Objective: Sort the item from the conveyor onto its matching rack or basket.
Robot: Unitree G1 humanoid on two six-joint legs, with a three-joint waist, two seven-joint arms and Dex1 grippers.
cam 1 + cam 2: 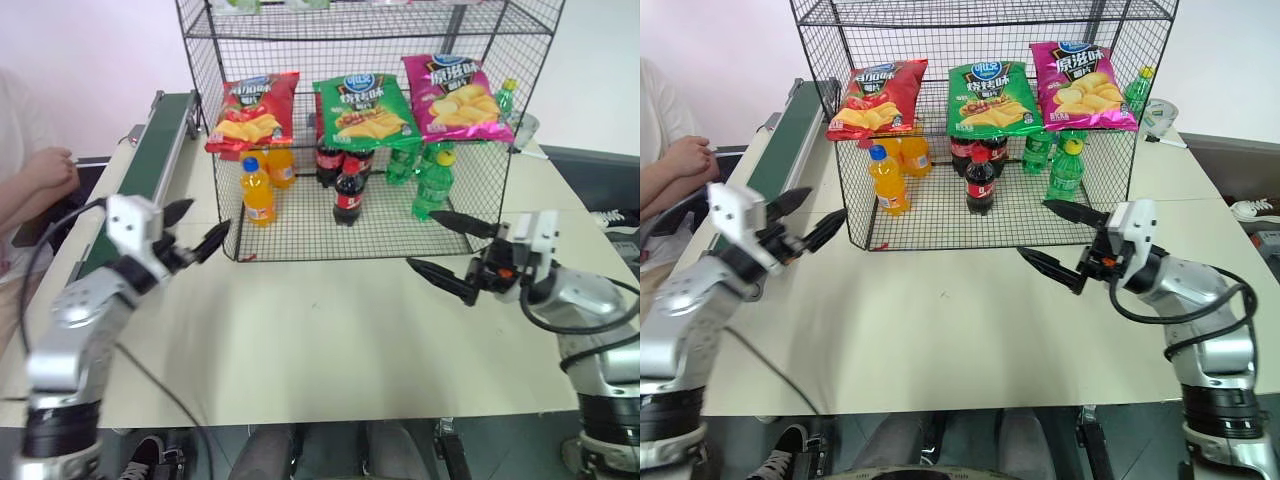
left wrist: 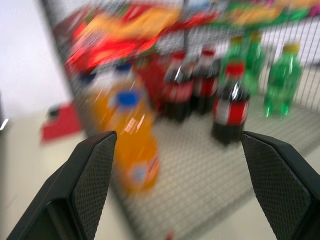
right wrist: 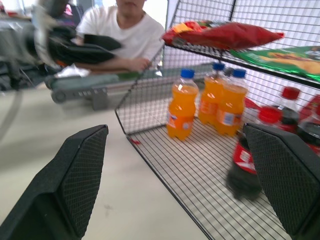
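Note:
The red crisp bag [image 1: 255,110] lies on the middle tier of the black wire rack [image 1: 200,60], at its left end, beside a green and a magenta bag. The dark green conveyor [image 1: 160,140] runs along the table's left side, and no item shows on it. My left gripper [image 1: 205,222] hovers open and empty between the belt and the rack's front left corner. In front of the rack's right corner, my right gripper [image 1: 423,240] is open and empty too, pointing left. The right wrist view looks past its fingers [image 3: 80,170] to the red bag [image 3: 225,35].
Orange bottles [image 1: 258,190], cola bottles [image 1: 348,190] and green bottles [image 1: 432,185] stand on the rack's bottom tier. The green bag [image 1: 362,110] and magenta bag [image 1: 455,95] share the middle tier. A person [image 1: 35,175] sits at the left, by the conveyor.

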